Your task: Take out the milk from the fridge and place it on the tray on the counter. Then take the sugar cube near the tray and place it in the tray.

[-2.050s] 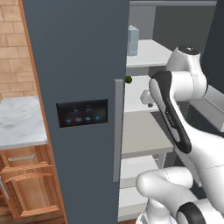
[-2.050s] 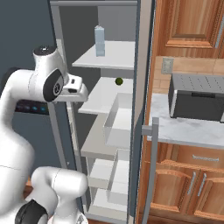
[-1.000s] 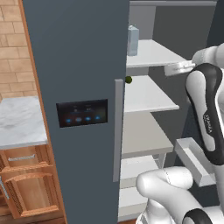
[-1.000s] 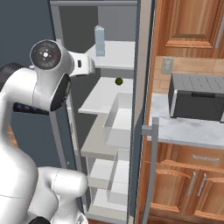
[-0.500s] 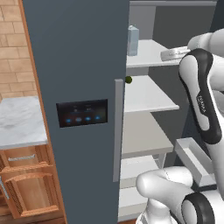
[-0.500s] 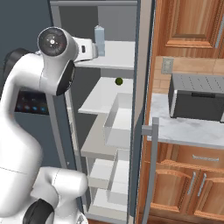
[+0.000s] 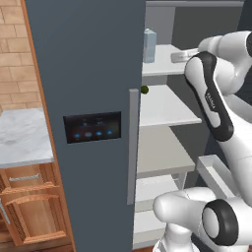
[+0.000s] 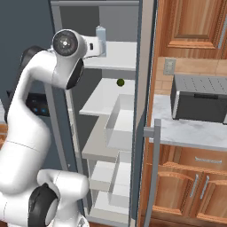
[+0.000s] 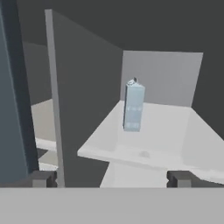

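Where the fridge (image 7: 93, 123) stands open, we see the milk (image 9: 133, 106) upright on its top shelf (image 9: 157, 140), set toward the back wall with bare pale shelf all around it. We find the same carton at the shelf's left end in the left base view (image 7: 149, 45), and half hidden behind the hand in the right base view (image 8: 101, 34).

Our gripper (image 9: 112, 178) is released, its two fingertips (image 9: 179, 178) spread wide and holding nothing, level with that shelf and still apart from the carton.

One shelf lower we see a small dark green ball (image 8: 120, 82). Below it come more pale shelves and a clear bin (image 8: 119, 124). The fridge door carries a black panel with blue lights (image 7: 92, 127) and a grey upright handle (image 7: 132, 147).

To the right, the marble counter (image 8: 186, 131) bears a grey toaster oven (image 8: 199, 98) over wooden cabinets (image 8: 195, 177); to the left, we see another marble top (image 7: 22, 135) against a brick wall (image 7: 15, 59).
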Motion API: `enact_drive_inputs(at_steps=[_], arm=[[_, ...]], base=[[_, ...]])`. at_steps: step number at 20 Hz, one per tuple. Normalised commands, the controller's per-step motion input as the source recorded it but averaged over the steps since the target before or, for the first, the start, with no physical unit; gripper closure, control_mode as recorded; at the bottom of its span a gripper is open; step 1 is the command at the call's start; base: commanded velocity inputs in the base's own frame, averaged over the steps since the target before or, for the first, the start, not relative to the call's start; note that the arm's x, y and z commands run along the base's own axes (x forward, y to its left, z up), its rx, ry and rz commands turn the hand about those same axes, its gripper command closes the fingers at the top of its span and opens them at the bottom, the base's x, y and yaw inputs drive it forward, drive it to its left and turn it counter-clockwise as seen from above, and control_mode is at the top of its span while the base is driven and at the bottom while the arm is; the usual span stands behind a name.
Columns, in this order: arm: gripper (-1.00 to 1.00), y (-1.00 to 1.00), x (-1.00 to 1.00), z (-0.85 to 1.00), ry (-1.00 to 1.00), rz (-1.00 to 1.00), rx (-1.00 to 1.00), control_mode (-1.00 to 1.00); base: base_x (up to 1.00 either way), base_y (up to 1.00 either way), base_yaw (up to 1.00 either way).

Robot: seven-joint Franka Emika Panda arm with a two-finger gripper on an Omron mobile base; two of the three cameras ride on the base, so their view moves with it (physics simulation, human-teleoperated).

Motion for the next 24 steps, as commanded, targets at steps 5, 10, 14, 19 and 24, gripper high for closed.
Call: enact_drive_inputs(at_steps=[5,10,14,19,24], arm=[[-1.0,-0.01,0.66,0.0,0.0,-0.01,0.0,-1.0],[-1.0,-0.16,0.42,0.07,-0.01,0.0,0.01,-1.0],[-1.0,-0.04,0.57,0.0,-0.04,0.0,0.0,-1.0],[-1.0,0.0,0.67,0.0,0.0,0.0,0.0,-1.0],[-1.0,0.0,0.43,0.0,-0.01,0.0,0.0,-1.0]], base=[[0.0,0.0,0.0],[0.0,0.0,0.0],[0.0,0.0,0.0],[0.0,0.0,0.0],[0.0,0.0,0.0]])
